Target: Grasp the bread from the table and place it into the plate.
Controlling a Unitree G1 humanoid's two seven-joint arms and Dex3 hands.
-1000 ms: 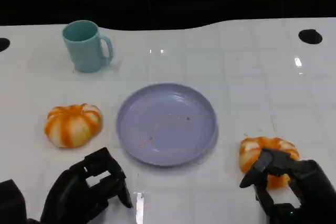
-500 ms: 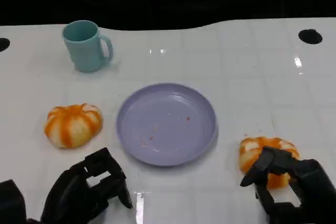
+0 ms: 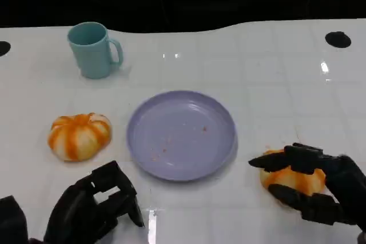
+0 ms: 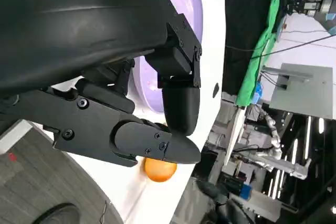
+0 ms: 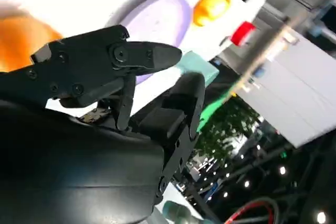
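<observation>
The right hand (image 3: 320, 190) partly hid the orange-and-white bread (image 3: 289, 176) at the table's (image 3: 274, 84) near right, its fingers (image 3: 274, 161) spread in the air over the loaf, with nothing between them. The left hand (image 3: 94, 207), cut off by the frame's lower edge, lay curled and held nothing. The purple plate (image 3: 182, 134) sat centre, beside a second bread (image 3: 79, 135); a teal mug (image 3: 92, 50) stood farther back.
</observation>
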